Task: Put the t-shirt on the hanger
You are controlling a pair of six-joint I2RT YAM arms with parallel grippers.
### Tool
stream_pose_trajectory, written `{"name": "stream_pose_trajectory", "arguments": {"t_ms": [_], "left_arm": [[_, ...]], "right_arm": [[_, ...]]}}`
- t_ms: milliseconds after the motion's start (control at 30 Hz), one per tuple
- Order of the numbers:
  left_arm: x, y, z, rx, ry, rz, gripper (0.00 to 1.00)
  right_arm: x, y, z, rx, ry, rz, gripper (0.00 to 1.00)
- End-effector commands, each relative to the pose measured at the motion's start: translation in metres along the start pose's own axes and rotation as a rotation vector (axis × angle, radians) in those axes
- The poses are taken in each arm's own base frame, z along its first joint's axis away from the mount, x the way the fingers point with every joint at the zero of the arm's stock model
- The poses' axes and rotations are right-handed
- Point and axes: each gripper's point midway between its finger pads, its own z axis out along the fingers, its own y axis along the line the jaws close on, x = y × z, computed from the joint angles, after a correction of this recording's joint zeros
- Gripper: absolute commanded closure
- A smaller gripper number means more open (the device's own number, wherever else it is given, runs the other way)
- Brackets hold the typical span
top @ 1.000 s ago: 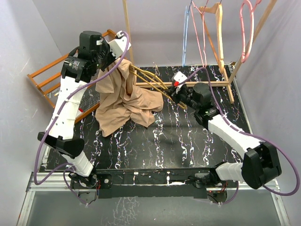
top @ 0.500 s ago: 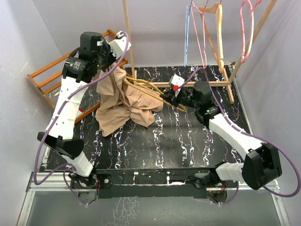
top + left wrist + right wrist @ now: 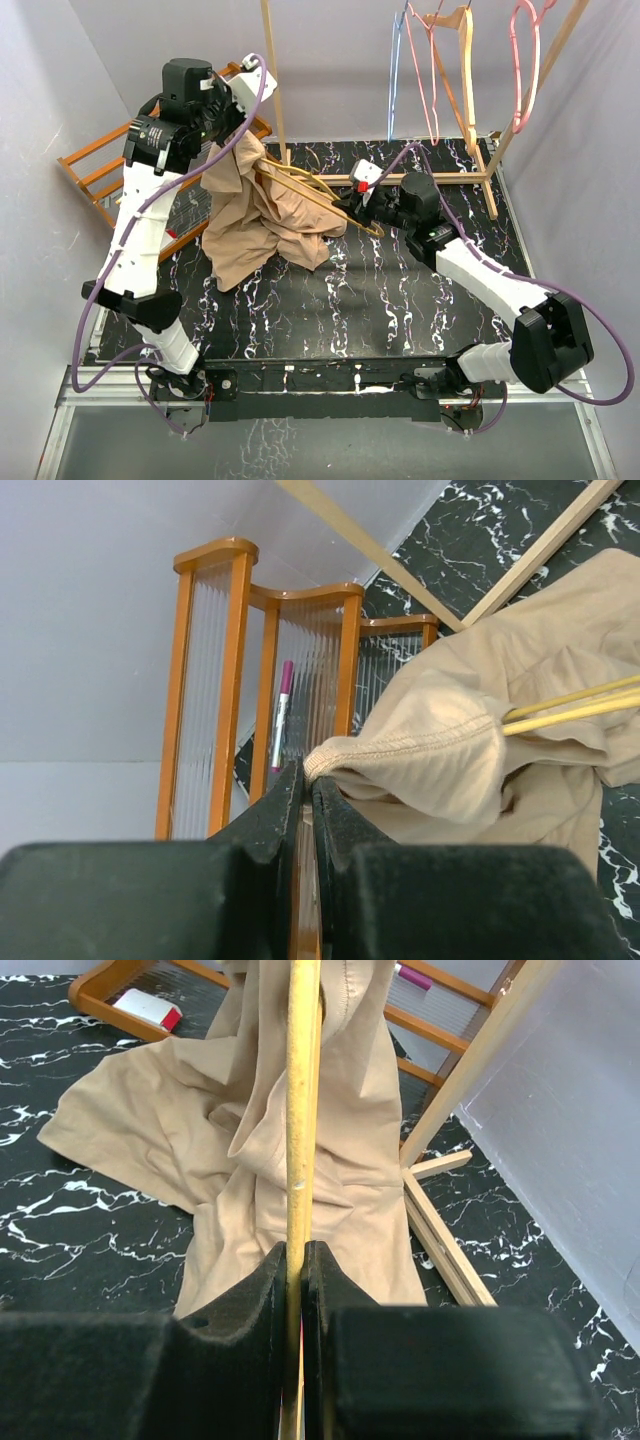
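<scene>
At the far left an orange rack [image 3: 215, 553] stands at the desk edge close to the wall, with a purple pen [image 3: 281, 715] leaning in it. Just in front of it the left arm [image 3: 140, 215] is raised. Its jaws are pinched shut on a stitched edge of the t-shirt [image 3: 265, 225], though I cannot tell whether that edge is the collar or the hem. From that grip the cloth hangs down and piles in folds on the desk [image 3: 400, 290].

The shirt looks light and quite limp, so it will likely sag, fold over and close its own opening. That thicker seam seems the best place to hold it, since the plain cloth would bunch or slip.

The hanger [image 3: 303, 1110] pokes one end into the raised cloth just beside the held edge. Its other end is clamped in the closed jaws of the right arm [image 3: 470, 265]. It looks thin, stiff and smooth, so it could twist in a grip that far out along it. The cloth may also slide off its shoulder.

Room is tight on the left, where the rack, the wall and an upright post [image 3: 272, 70] stand just behind the shirt. On the right, the foot of a wooden stand [image 3: 440, 178] lies behind the right arm, with pink hangers [image 3: 525, 60] above. The middle and near side of the desk offer the most space for swinging the hanger.
</scene>
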Motion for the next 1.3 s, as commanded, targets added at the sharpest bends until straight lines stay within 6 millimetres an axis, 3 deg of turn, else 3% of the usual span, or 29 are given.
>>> {"name": "stream_pose_trajectory", "arguments": {"t_ms": [0, 233, 333, 467, 600, 700, 800, 967, 1033, 1100, 1200, 1267], "left_arm": [[-0.022, -0.016, -0.017, 0.045, -0.064, -0.010, 1.00], [-0.007, -0.056, -0.005, 0.142, -0.025, -0.052, 1.00], [-0.004, -0.062, 0.003, 0.145, -0.034, -0.070, 1.00], [-0.024, -0.044, 0.003, 0.091, -0.086, -0.087, 1.00], [-0.058, -0.012, -0.014, 0.004, -0.186, -0.124, 1.00], [-0.067, -0.002, -0.024, -0.035, -0.219, -0.153, 1.00], [-0.056, -0.009, -0.029, -0.028, -0.200, -0.172, 1.00], [-0.008, -0.053, -0.017, 0.064, -0.094, -0.195, 0.98], [0.006, -0.060, -0.015, 0.067, -0.072, -0.204, 0.89], [0.017, -0.063, -0.011, 0.067, -0.055, -0.212, 0.73], [0.027, -0.052, -0.008, 0.024, -0.038, -0.218, 0.43], [0.032, -0.042, -0.007, -0.015, -0.031, -0.213, 0.34]], "right_arm": [[-0.038, -0.011, 0.009, 0.064, -0.117, -0.064, 0.92], [-0.057, 0.002, 0.012, 0.032, -0.181, -0.081, 0.92], [-0.057, 0.007, 0.012, 0.014, -0.170, -0.080, 0.92], [-0.052, 0.009, 0.006, 0.026, -0.154, -0.080, 0.92], [-0.045, 0.011, 0.003, 0.035, -0.141, -0.069, 0.92], [-0.043, 0.013, 0.000, 0.037, -0.143, -0.062, 0.92], [-0.044, 0.015, -0.003, 0.036, -0.152, -0.060, 0.92], [-0.056, 0.016, -0.008, 0.036, -0.188, -0.066, 0.92], [-0.063, 0.016, -0.011, 0.040, -0.210, -0.067, 0.92], [-0.069, 0.016, -0.014, 0.039, -0.227, -0.071, 0.92], [-0.076, 0.015, -0.018, 0.048, -0.240, -0.076, 0.92], [-0.077, 0.015, -0.021, 0.053, -0.239, -0.077, 0.92]]}}
